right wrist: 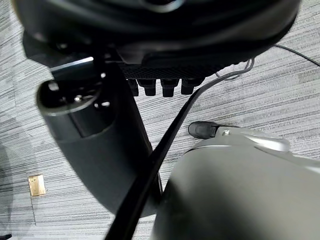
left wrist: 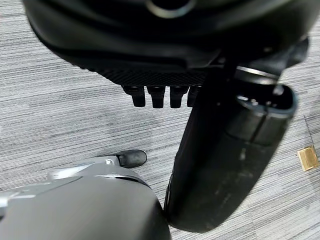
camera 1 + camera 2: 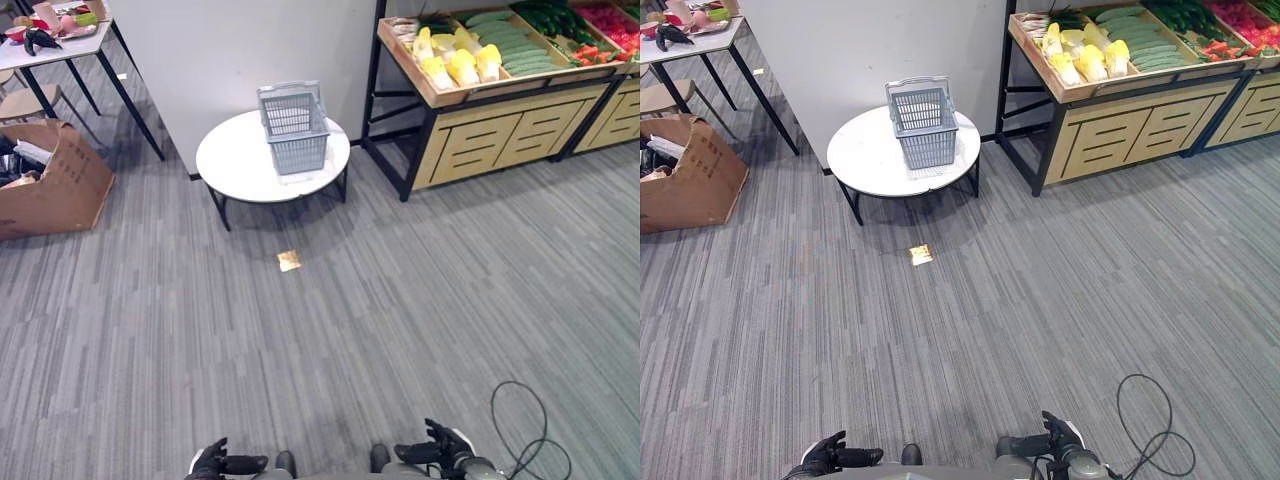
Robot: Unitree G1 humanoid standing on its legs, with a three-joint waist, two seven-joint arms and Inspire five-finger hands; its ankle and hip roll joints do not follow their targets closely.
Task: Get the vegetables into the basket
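Grey striped carpet spreads before us, bounded at the back by a pale wall. At upper right stands a wooden produce shelf with drawers, carrying the vegetables: yellow-white cabbages, long green cucumbers and red peppers. Left of it sits a round white low table, and on it, toward its shelf-side edge, a grey slotted plastic basket, upright and well apart from the vegetables. A brown cardboard box rests on the floor at far left. A small gold square lies on the carpet just before the table. Our left hand and right hand hang low near the bottom edge, fingers relaxed and holding nothing.
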